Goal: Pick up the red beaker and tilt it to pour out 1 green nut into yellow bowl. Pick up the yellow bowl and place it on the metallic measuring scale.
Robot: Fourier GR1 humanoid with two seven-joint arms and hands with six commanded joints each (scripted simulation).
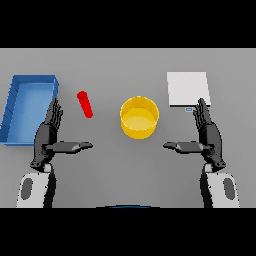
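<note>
The red beaker stands upright on the table, left of centre. The yellow bowl sits at the centre, and I see nothing inside it. The metallic measuring scale is a pale flat square at the back right. My left hand is open with straight fingers and thumb pointing inward, to the near left of the beaker and apart from it. My right hand is open in the same way, right of the bowl and just in front of the scale. Both hold nothing. No green nut shows.
A blue tray lies at the far left edge, close beside my left hand.
</note>
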